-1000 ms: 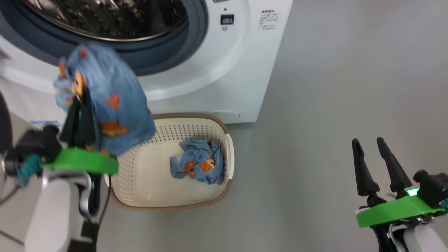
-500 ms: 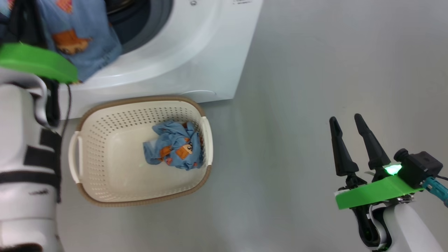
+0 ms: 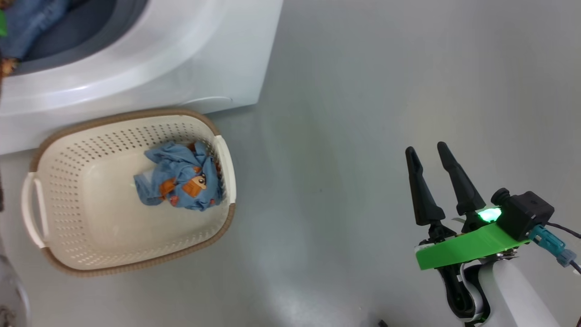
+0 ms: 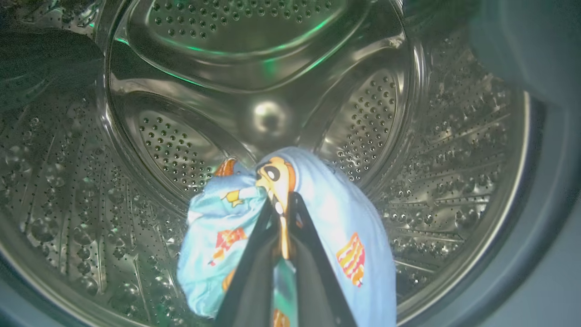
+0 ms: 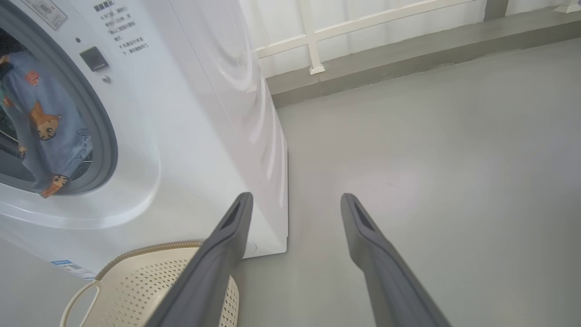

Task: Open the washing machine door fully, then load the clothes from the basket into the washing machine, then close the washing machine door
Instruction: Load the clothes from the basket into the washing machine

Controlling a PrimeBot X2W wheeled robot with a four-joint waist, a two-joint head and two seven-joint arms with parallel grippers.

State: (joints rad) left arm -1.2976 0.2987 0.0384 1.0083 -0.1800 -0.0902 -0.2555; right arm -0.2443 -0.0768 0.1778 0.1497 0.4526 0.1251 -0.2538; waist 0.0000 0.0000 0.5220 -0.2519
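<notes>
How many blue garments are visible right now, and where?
2. One garment lies crumpled in the basket; the second garment is pinched in the shut left claw, inside the drum. More could hide behind it.

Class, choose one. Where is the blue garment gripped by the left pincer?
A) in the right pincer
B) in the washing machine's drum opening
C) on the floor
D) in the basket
B: the left pincer, shut on the blue garment, holds it in the opening, with the perforated steel drum around it.
</notes>
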